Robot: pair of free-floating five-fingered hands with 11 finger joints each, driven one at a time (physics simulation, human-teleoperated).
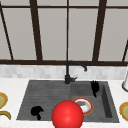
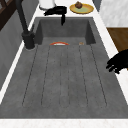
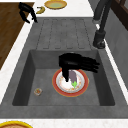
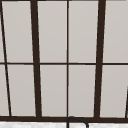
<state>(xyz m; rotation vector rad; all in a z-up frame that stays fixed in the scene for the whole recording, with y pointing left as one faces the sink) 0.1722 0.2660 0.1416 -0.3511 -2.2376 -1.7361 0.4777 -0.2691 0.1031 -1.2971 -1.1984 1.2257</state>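
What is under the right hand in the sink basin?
Under the right hand lies a red-rimmed plate on the basin floor, carrying purple and green food scraps. The hand's thumb covers part of the plate.

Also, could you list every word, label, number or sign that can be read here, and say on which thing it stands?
None: nothing readable stands on any thing here.
The plate in the sink basin under the right hand bears only a coloured pattern, no letters.
The faucet and the red ball are plain.
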